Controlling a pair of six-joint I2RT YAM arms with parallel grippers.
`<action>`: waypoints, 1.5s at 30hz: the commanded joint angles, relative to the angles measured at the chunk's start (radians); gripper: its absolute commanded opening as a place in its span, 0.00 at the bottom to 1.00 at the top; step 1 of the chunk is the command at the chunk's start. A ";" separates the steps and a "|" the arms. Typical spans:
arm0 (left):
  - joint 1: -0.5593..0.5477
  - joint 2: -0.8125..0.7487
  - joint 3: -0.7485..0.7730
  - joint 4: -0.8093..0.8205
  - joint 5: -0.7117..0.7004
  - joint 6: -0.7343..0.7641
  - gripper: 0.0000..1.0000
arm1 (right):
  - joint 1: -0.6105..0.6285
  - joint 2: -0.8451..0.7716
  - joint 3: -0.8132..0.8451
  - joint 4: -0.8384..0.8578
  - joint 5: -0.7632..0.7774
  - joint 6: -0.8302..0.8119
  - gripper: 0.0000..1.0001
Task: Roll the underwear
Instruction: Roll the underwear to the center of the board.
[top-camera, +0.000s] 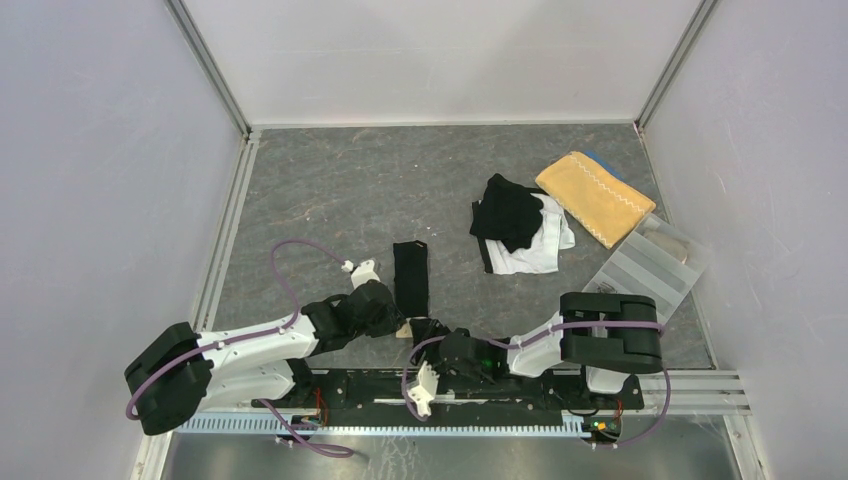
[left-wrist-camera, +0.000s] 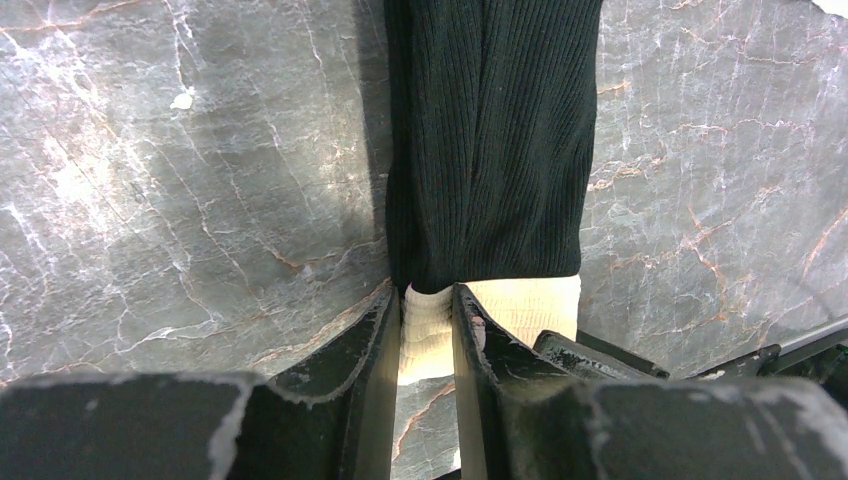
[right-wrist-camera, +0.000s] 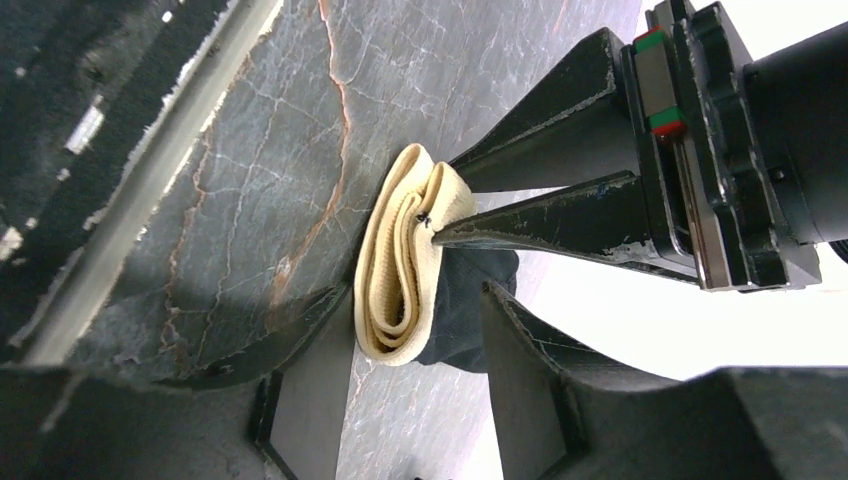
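Note:
A black ribbed underwear (top-camera: 410, 275) lies as a long folded strip on the grey table, its cream waistband (left-wrist-camera: 530, 305) at the near end. My left gripper (left-wrist-camera: 427, 300) is shut on the left part of that waistband, low at the table. In the right wrist view the waistband (right-wrist-camera: 395, 260) shows folded double, with black cloth behind it. My right gripper (right-wrist-camera: 418, 295) stands open around this fold, one jaw on each side and close to the cloth. The left gripper's fingers (right-wrist-camera: 540, 215) pinch the fold just beyond. From above, both grippers (top-camera: 398, 322) (top-camera: 432, 335) meet at the strip's near end.
A heap of black and white underwear (top-camera: 520, 225) lies at the right of the middle. To the right of it is the mustard-yellow towel (top-camera: 595, 195). A clear plastic tray (top-camera: 650, 265) sits by the right wall. The arms' mounting rail (top-camera: 500, 400) runs along the near edge.

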 joint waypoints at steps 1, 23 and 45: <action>0.003 0.007 -0.025 -0.032 0.010 -0.018 0.31 | 0.030 0.030 0.011 -0.011 0.043 0.053 0.54; 0.003 -0.075 -0.031 -0.060 0.009 -0.023 0.31 | 0.043 0.074 0.085 -0.056 0.231 0.284 0.08; 0.003 -0.380 0.119 -0.329 -0.121 -0.020 0.56 | 0.058 -0.236 0.026 -0.344 -0.134 0.761 0.00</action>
